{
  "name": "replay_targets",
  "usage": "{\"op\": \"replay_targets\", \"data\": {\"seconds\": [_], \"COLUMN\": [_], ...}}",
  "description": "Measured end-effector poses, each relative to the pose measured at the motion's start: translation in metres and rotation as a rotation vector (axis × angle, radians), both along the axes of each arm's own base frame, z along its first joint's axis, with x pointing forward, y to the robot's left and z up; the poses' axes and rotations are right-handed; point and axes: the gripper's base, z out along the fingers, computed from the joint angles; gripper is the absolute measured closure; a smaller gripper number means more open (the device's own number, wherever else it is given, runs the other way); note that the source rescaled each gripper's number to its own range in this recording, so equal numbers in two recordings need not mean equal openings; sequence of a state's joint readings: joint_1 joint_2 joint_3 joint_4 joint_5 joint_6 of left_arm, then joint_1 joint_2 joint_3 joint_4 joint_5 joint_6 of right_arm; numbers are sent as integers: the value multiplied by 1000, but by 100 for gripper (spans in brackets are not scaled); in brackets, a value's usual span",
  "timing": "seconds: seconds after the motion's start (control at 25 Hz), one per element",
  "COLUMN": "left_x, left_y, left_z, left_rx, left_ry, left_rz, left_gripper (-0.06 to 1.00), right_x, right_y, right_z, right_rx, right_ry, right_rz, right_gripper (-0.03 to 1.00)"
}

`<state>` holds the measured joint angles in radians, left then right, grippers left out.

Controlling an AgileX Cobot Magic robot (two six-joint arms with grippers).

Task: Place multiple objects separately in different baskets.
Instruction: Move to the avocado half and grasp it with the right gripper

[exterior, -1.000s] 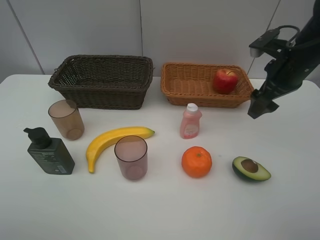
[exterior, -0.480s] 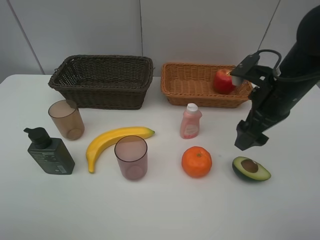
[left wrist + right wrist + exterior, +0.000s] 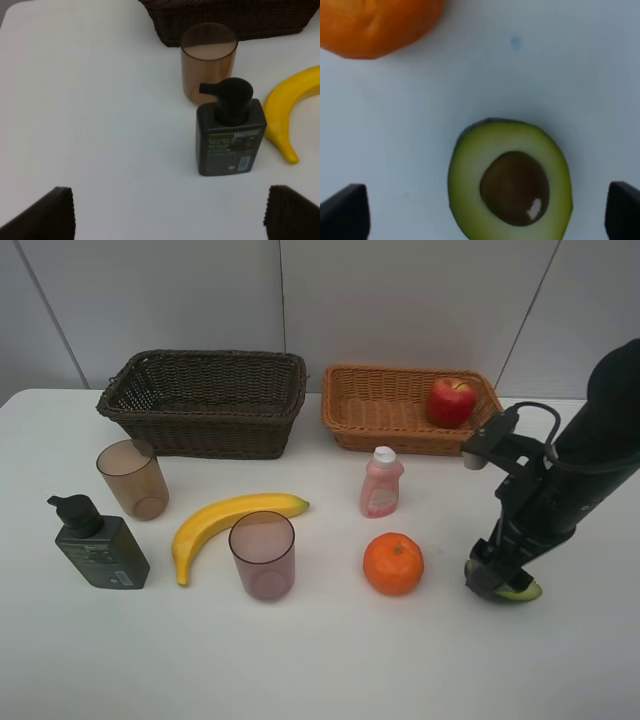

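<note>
Right gripper (image 3: 497, 568): low over the halved avocado (image 3: 510, 182) at the near right of the white table (image 3: 320, 670). Its jaws are spread wide, with one dark finger on each side of the fruit. Nothing is grasped, and the wrist view shows clear table between each fingertip and the avocado.
Halved avocado: lying on the table cut side up with its brown pit showing. In the high view the arm hides most of it.
Orange (image 3: 393, 563): on the table near the avocado, on the side toward the middle, and apart from it.
Red apple (image 3: 451, 401): inside the light orange-brown basket (image 3: 395, 437), at its right end.
Dark brown basket (image 3: 205, 425): just beside the light basket at the back of the table. What the high view shows of its inside holds nothing.
Left gripper (image 3: 169, 214): fingers released and wide apart, holding nothing. It hangs above bare table on the near side of the dark green pump bottle (image 3: 230, 131), and it is out of the high view.
Dark green pump bottle: upright at the near left, with the far cup (image 3: 207, 62) just behind it.
Near cup (image 3: 262, 554): upright, just beside the yellow banana (image 3: 225, 520) and in front of its curve.
Yellow banana: lying flat between the two cups.
Small pink bottle (image 3: 381, 483): upright with its white cap on, in front of the light basket.
</note>
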<state>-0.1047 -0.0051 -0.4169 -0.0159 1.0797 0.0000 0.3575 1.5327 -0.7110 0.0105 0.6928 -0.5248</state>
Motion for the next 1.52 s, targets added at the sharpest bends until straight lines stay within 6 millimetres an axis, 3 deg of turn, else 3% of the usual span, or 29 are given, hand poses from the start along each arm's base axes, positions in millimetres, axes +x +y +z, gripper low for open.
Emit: {"op": "replay_targets", "data": {"seconds": [0.6, 0.92, 1.52], "left_x": [0, 0, 0], "left_y": [0, 0, 0], "left_z": [0, 0, 0], "left_rx": [0, 0, 0], "left_ry": [0, 0, 0], "left_rz": [0, 0, 0], "left_gripper": [-6, -6, -6], "right_x": [-6, -3, 0], "right_y": [-1, 0, 0], "right_z": [-16, -33, -44], "right_rx": [47, 24, 17], "right_ry": [-76, -25, -13], "right_rz": [-33, -32, -71], "right_gripper": [-2, -2, -2]}}
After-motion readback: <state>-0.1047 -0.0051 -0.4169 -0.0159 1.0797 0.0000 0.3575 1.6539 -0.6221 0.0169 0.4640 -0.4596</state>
